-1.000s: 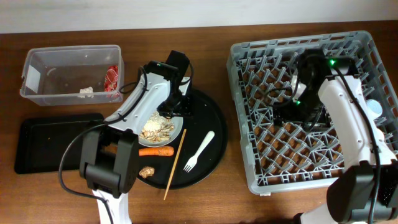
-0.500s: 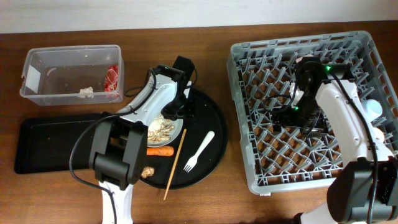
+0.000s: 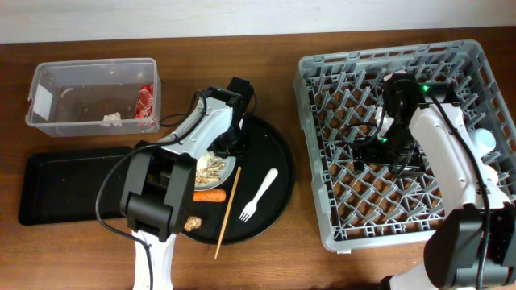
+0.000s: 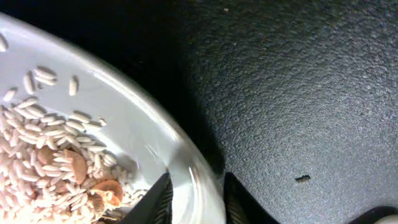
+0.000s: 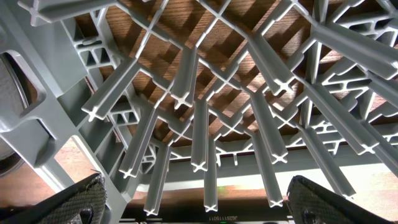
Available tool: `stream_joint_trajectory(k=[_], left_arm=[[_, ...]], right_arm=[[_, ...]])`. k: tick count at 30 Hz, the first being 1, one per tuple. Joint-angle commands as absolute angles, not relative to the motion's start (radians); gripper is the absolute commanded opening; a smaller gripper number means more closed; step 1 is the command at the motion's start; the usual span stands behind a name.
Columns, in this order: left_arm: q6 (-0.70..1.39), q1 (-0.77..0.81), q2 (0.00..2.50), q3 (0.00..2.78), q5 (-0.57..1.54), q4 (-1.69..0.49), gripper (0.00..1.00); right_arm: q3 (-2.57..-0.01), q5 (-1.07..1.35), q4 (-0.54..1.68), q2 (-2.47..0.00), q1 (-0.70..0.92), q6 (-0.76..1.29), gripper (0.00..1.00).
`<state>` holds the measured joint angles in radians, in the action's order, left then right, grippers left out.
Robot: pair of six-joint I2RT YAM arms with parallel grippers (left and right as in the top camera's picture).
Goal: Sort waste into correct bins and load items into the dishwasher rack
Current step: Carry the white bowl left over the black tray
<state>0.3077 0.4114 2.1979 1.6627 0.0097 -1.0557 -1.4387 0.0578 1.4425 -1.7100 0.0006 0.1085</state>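
Nearest us, the lump [image 3: 191, 223] is sitting at the near edge of the round tray [image 3: 270, 153], and the stick [image 3: 227, 211] and fork [image 3: 258, 196] are lying on that tray to its right, so none of these 3 is being handled yet. Just beyond, the carrot [image 3: 208, 195] is lying just beside the near side of the plate [image 3: 234, 171], which is resting on the round tray and carrying a heap of rice [image 4: 43, 162]. We are closing the left gripper [image 4: 196, 180] on that plate: its 2 fingers are around the rim, 1 inside and 1 outside. We are judging this as the start of dealing with the rice, with the plate itself waiting to be loaded after that. To the left, the black tray [image 3: 56, 189] is showing nothing in it that we can see. Farther off, the tub [image 3: 81, 90] is already holding 1 wrapper [image 3: 145, 98] and 1 scrap [image 3: 111, 119], so part of the waste is sorted. In the rack [image 3: 355, 58], the right gripper [image 5: 199, 205] is hovering over the pegs with its fingers spread wide and empty, and only 2 pale dishes are showing, at the right edge; no other dish is showing there.
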Motion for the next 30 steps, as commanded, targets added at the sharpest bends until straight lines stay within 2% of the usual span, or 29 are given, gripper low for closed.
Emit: stream_joint_trajectory(k=[1, 5, 16, 23, 30], left_arm=[[0.31, 0.413, 2.21, 1.659, -0.036, -1.058, 0.17], [0.31, 0.413, 2.21, 1.653, -0.053, -1.059, 0.15], [0.31, 0.411, 2.21, 1.658, -0.106, -1.082, 0.01], [0.31, 0.412, 2.209, 1.703, -0.106, -1.157, 0.0], [0.314, 0.412, 2.189, 1.826, -0.106, -1.324, 0.0]], right_arm=[[-1.434, 0.068, 1.443, -1.695, -0.001, 0.112, 0.96], [-1.434, 0.068, 1.443, -1.695, -0.001, 0.112, 0.96], [-1.434, 0.068, 1.443, -1.695, -0.001, 0.112, 0.96], [-1.434, 0.067, 1.443, -1.695, -0.001, 0.112, 0.96], [-1.434, 0.067, 1.443, -1.695, -0.001, 0.112, 0.96]])
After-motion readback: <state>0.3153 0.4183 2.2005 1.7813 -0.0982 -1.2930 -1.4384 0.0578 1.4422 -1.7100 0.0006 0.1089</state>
